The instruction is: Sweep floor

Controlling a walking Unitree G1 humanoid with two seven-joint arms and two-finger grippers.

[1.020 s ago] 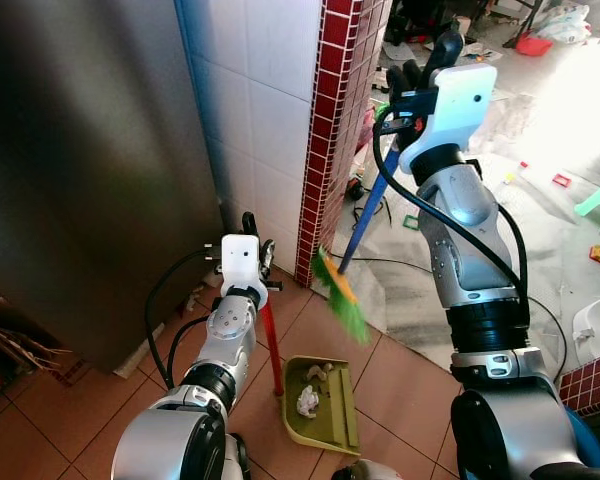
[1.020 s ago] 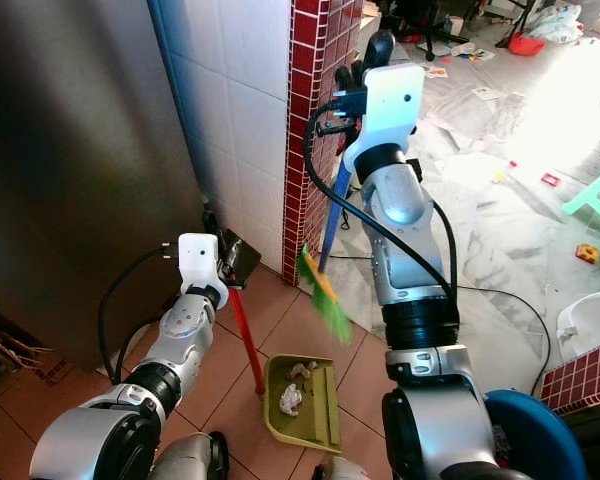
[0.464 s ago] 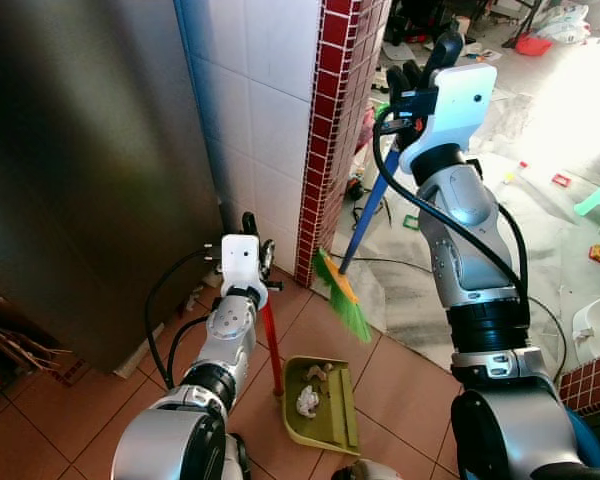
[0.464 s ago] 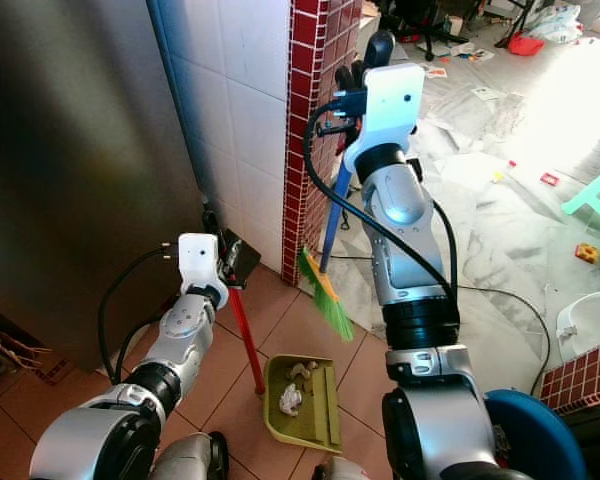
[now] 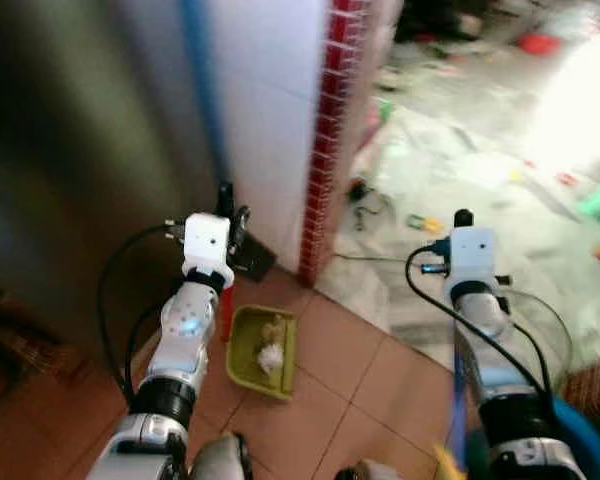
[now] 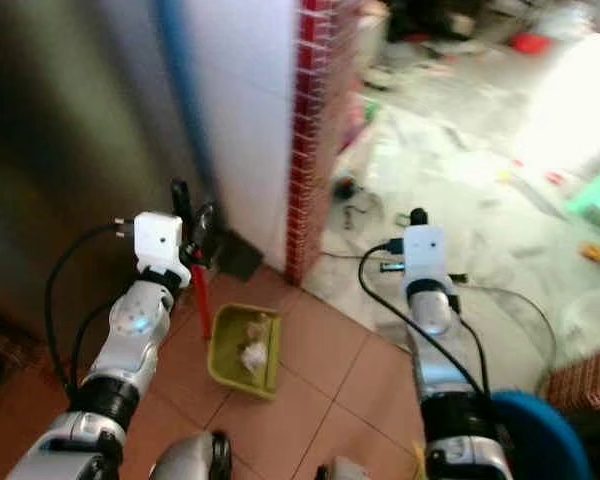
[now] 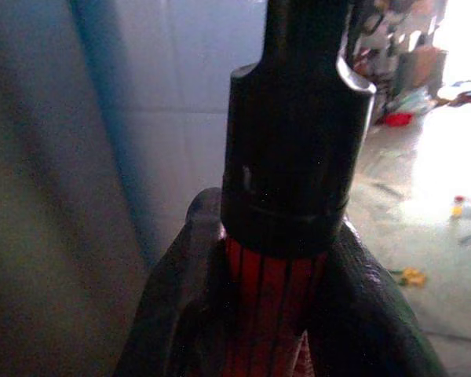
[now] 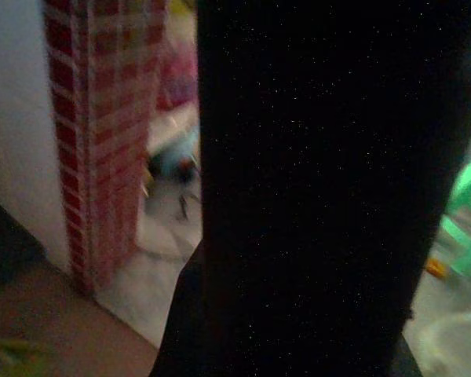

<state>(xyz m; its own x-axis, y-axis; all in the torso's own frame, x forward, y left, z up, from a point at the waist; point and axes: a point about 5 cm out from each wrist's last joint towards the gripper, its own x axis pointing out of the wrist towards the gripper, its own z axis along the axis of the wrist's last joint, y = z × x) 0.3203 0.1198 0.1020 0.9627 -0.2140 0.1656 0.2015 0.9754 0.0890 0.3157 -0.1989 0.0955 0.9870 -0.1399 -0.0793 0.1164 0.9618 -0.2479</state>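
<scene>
Dustpan (image 5: 259, 352), one, two paper scraps (image 5: 271, 347)

- Home interior: terracotta floor tiles (image 5: 360, 370), white wall tiles (image 5: 265, 110), red brick-pattern pillar (image 5: 332, 130).
- Marble floor (image 5: 480, 200) beyond, littered with scattered toys (image 5: 420, 222).

Olive-green dustpan (image 5: 261, 340) with red handle (image 6: 200, 295), terracotta floor tiles (image 5: 330, 400)
</scene>
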